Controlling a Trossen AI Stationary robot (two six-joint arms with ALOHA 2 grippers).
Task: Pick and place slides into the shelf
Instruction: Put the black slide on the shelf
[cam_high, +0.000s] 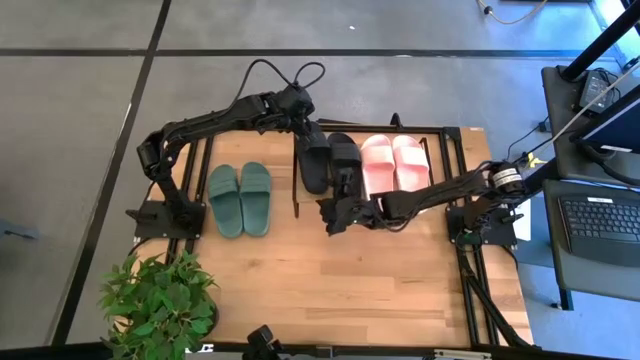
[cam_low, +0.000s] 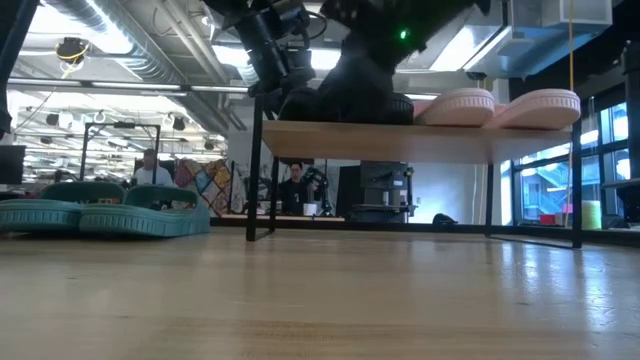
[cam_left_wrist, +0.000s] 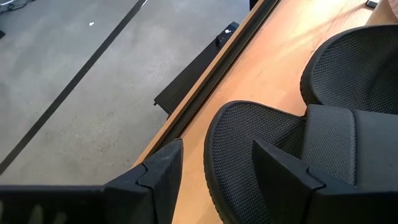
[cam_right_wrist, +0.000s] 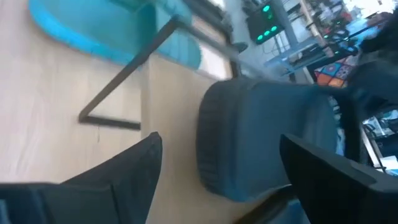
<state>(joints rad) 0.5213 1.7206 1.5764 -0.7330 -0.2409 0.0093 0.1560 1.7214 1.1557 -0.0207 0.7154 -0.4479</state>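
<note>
Black slides (cam_high: 329, 162) being seated on the shelf (cam_high: 447, 135) at the table's far edge.
Left gripper (cam_high: 303, 133), fingers part open, and right gripper (cam_high: 337, 208), fingers wide, straddle one each; next: withdraw, fetch green slides (cam_high: 241, 199).

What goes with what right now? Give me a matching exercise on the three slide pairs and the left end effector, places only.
Things:
1. green slides
2. black slides
3. pink slides
4. left end effector

Places:
A. on the shelf, at its right end
B. on the table, left of the shelf
C. over the far end of the left black slide
D. on the shelf, between both arms

Pairs: 1-B, 2-D, 3-A, 4-C
</note>
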